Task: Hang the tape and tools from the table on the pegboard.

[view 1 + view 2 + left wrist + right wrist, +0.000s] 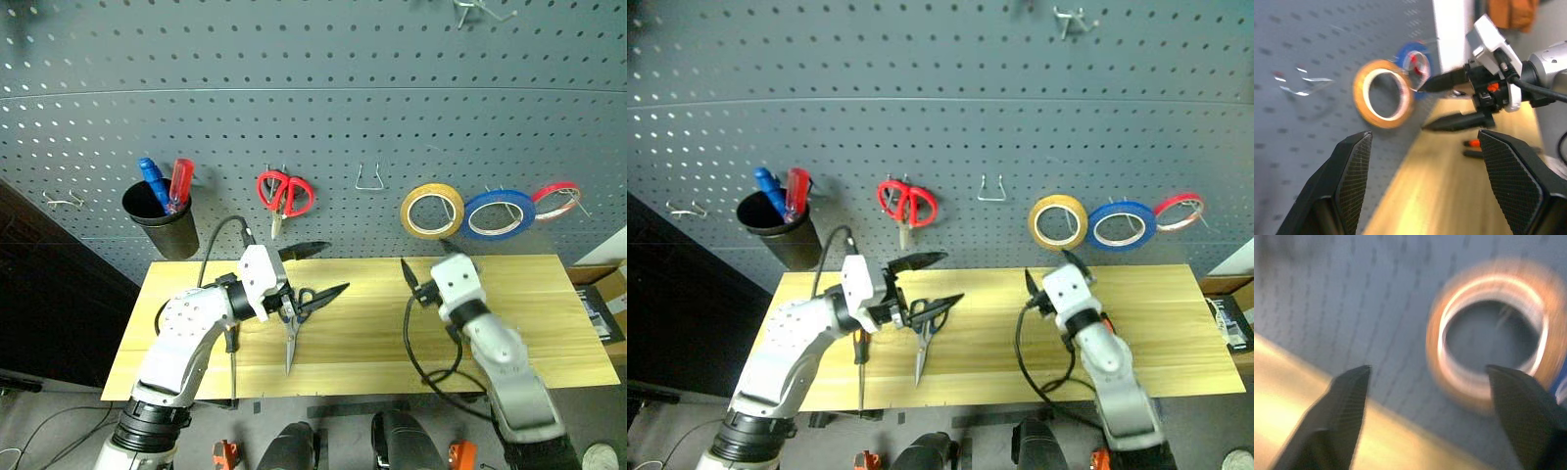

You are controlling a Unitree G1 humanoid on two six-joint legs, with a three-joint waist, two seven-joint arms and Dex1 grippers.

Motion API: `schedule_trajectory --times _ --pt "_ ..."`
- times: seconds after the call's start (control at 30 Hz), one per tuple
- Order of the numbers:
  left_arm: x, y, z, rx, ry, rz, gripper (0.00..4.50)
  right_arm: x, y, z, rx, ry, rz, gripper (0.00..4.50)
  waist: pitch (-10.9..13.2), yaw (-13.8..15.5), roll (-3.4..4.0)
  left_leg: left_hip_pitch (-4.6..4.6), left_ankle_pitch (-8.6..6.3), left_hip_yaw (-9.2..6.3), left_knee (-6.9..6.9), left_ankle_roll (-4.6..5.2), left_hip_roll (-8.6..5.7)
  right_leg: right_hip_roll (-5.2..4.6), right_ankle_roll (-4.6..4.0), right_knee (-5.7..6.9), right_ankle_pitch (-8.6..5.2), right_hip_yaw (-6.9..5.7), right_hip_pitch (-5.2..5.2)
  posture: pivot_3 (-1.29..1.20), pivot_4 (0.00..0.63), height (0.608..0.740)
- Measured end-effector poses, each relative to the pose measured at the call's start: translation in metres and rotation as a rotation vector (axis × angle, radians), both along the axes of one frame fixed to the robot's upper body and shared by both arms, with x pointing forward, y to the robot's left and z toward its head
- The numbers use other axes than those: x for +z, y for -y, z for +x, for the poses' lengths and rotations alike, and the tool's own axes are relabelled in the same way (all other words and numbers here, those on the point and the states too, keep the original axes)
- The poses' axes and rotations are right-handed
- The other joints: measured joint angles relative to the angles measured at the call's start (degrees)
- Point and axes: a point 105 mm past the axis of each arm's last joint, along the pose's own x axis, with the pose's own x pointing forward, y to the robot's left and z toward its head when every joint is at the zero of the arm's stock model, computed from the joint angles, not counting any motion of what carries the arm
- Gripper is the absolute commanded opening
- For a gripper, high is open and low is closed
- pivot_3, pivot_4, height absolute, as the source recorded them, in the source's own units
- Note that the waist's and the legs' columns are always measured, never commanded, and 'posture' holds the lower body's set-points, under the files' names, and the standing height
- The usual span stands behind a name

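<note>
yellow tape hanging, no legible labels

- right gripper: two black cross-hatched fingers spread wide, nothing between them
- thin ring-shaped roll of yellow tape hangs flat against the dark grey perforated pegboard, blurred, apparently on a hook
- strip of light yellowish wooden table below the board
- blue sliver at the roll's edge, too blurred to identify
</note>
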Motion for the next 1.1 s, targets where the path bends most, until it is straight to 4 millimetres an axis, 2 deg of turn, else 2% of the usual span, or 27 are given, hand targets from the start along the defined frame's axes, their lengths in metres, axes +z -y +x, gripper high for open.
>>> schedule_trajectory --times 0.1,0.27,0.47,0.57,0.83,1.1 --pt "-0.013 -0.004 -0.002 -0.036 -0.016 0.079 3.68 -0.031 0.021 -0.019 -0.124 -0.214 0.086 4.45 -0.2 0.0 0.07 0.04 0.0 -0.01 0.01 0.0 0.01 0.01 -0.02 0.04 0.01 0.0 0.04 0.0 0.18 0.74" --pt "-0.021 0.0 -0.004 -0.1 -0.043 0.116 3.68 -0.058 0.044 -0.032 -0.247 -0.465 0.06 4.45 -0.4 -0.5 0.09 0.1 0.02 0.02 0.05 -0.02 0.02 0.02 -0.08 0.1 0.05 0.02 0.07 0.0 0.18 0.74" --pt "-0.022 0.002 -0.004 -0.12 -0.029 0.133 3.68 -0.07 0.068 -0.015 -0.317 -0.57 0.041 4.45 -0.5 -0.5 0.21 0.09 0.02 0.01 0.01 -0.02 0.03 0.02 -0.08 0.04 0.05 -0.01 0.06 0.0 0.18 0.74" --pt "-0.024 0.001 -0.003 -0.115 -0.035 0.136 3.68 -0.079 0.072 -0.011 -0.325 -0.624 0.064 4.45 -0.5 -0.5 0.22 0.06 0.01 0.01 0.0 -0.02 0.03 0.01 -0.08 0.02 0.05 -0.02 0.05 0.01 0.173 0.74" --pt "-0.025 0.0 -0.003 -0.11 -0.033 0.143 3.68 -0.097 0.103 -0.011 -0.414 -0.7 0.047 4.45 -0.7 -0.4 0.29 0.06 0.01 0.02 0.01 -0.02 0.03 0.01 -0.08 0.05 0.05 -0.01 0.05 0.01 0.17 0.74" --pt "-0.027 0.0 -0.004 -0.108 -0.035 0.146 3.68 -0.112 0.105 -0.008 -0.404 -0.754 0.114 4.45 -0.9 -0.5 0.35 0.07 0.02 0.06 0.03 -0.02 0.03 0.01 -0.08 0.08 0.05 0.02 0.05 0.02 0.163 0.74"
